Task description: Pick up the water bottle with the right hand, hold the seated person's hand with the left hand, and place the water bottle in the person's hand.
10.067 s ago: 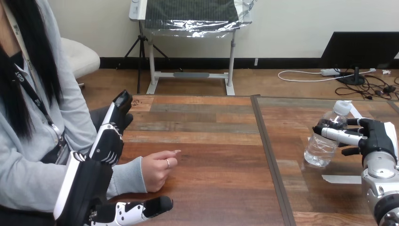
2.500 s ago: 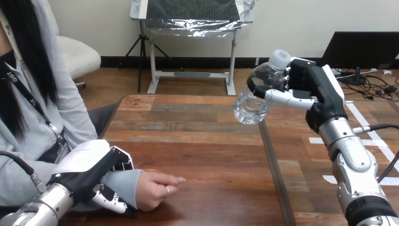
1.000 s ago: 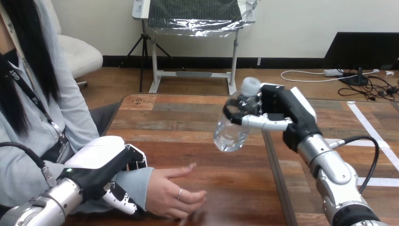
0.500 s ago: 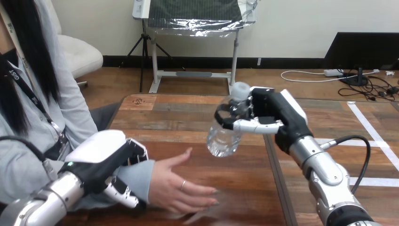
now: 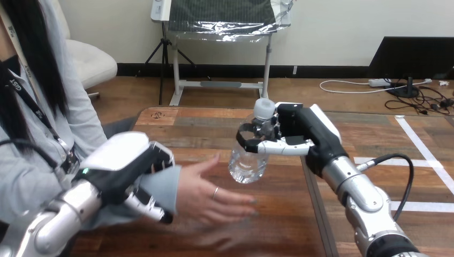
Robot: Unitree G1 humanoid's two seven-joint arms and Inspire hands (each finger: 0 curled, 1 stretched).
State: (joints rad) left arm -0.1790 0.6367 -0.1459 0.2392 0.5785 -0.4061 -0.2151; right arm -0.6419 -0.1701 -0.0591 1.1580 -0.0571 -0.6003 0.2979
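A clear water bottle (image 5: 249, 155) with a white cap hangs in the air over the table's middle, tilted a little, with my right hand (image 5: 300, 134) shut round its upper part. The person's hand (image 5: 211, 193) is lifted off the table at the lower left, thumb up and fingers spread, just below and left of the bottle's base. My left hand (image 5: 126, 171) is curled round the person's sleeved wrist from above, its fingers wrapping under the sleeve.
The wooden table (image 5: 214, 134) stretches ahead, with a dark seam (image 5: 313, 198) running down its right part. White tape strips (image 5: 412, 206) lie on the right section. The person sits at the left edge.
My right hand has carried the bottle up and left toward the person's palm. My left hand has come down onto the person's wrist, and their hand has risen off the table.
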